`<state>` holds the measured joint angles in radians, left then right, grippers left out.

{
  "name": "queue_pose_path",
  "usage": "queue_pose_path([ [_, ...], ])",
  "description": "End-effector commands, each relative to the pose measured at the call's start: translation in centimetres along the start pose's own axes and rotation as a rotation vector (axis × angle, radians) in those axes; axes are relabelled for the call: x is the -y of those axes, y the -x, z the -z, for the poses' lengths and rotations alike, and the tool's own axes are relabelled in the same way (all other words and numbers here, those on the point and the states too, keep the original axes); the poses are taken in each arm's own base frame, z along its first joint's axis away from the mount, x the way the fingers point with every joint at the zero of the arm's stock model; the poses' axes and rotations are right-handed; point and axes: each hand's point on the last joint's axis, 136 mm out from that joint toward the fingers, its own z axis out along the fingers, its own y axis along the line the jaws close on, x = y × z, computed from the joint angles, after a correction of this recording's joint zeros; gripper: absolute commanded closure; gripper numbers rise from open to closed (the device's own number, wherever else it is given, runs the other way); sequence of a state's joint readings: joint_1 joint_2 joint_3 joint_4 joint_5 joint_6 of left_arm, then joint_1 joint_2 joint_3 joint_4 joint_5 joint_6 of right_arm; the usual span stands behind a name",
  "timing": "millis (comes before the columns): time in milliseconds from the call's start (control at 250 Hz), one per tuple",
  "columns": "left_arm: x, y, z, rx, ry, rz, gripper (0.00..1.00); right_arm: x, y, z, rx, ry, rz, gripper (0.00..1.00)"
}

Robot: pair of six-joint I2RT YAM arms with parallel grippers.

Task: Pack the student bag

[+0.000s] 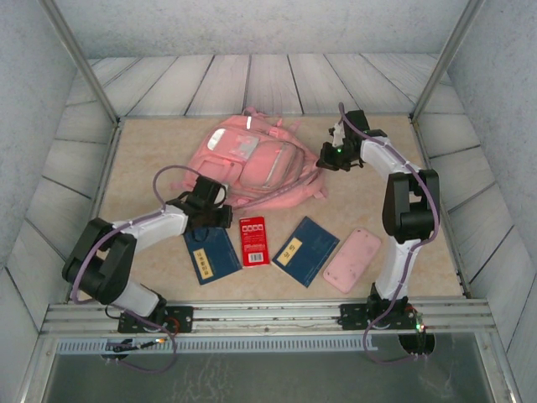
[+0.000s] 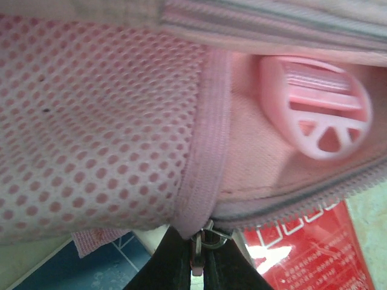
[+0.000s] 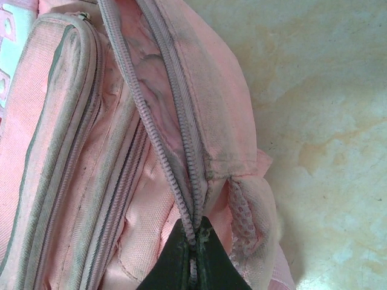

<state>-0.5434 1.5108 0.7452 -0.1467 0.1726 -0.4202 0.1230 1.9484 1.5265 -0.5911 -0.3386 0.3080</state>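
The student bag (image 1: 256, 164) lies in the upper middle of the top view, on the tan table (image 1: 143, 159). At its lower left edge the left gripper (image 2: 198, 266) is pressed together, pinching a small metal zip pull (image 2: 197, 248) beside a mesh pocket (image 2: 91, 121). At the bag's right side the right gripper (image 3: 193, 251) is clamped on the zipper (image 3: 158, 154) of a parted opening. A red booklet (image 1: 253, 240), two blue books (image 1: 211, 254) and a pink case (image 1: 352, 259) lie below the bag
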Motion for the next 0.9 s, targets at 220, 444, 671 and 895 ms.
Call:
queue_pose_path([
  [220,-3.2,-1.1,0.0,-0.049,0.132,0.084,1.0,2.1,1.7,1.1,0.08,-0.032,0.012,1.0],
  [444,-4.2,-0.9,0.1,-0.044,0.186,0.111,1.0,1.9,0.6,1.1,0.06,-0.005,0.011,1.0],
  [671,-3.3,0.0,0.2,-0.032,0.148,0.084,0.99,0.6,0.2,1.7,0.051,0.057,0.021,0.98],
  [895,-2.4,0.7,0.7,-0.021,0.113,0.054,0.88,0.3,-0.5,3.3,0.027,0.043,0.041,0.81],
])
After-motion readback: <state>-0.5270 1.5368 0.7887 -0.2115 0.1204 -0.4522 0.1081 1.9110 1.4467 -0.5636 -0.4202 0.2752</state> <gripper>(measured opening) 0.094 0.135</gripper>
